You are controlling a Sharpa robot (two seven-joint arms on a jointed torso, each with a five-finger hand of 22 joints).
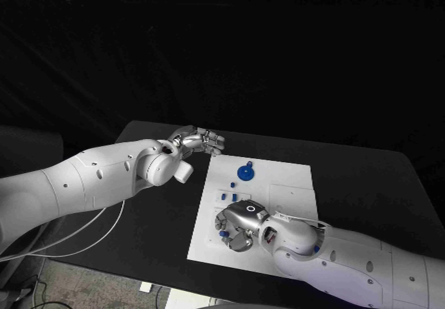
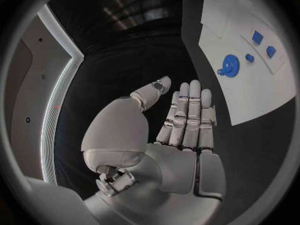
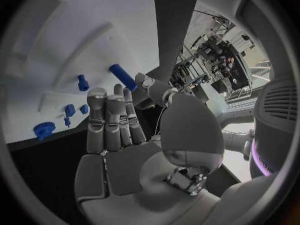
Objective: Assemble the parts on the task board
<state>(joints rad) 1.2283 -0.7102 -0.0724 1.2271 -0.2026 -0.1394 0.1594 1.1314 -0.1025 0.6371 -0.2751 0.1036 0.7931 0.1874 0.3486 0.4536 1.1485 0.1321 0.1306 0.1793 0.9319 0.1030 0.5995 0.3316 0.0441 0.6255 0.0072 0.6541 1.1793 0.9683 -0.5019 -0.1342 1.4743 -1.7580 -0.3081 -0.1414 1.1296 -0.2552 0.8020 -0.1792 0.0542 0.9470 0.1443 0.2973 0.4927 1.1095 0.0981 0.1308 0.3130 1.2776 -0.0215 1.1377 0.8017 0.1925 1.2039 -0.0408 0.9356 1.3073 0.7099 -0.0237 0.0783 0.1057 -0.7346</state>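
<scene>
blue peg (image 3: 123,77) just past fingers (image 3: 106,116) (untouched)

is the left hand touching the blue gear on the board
Apart. The left wrist view shows the left hand empty, fingers straight, with bare black table between its fingertips and the blue gear lying on the task board.

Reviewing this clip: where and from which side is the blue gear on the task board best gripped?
Probably by its toothed rim, from straight above: the blue gear lies flat on the task board, offering no exposed underside. The open left hand hovers nearer than the right hand.
</scene>
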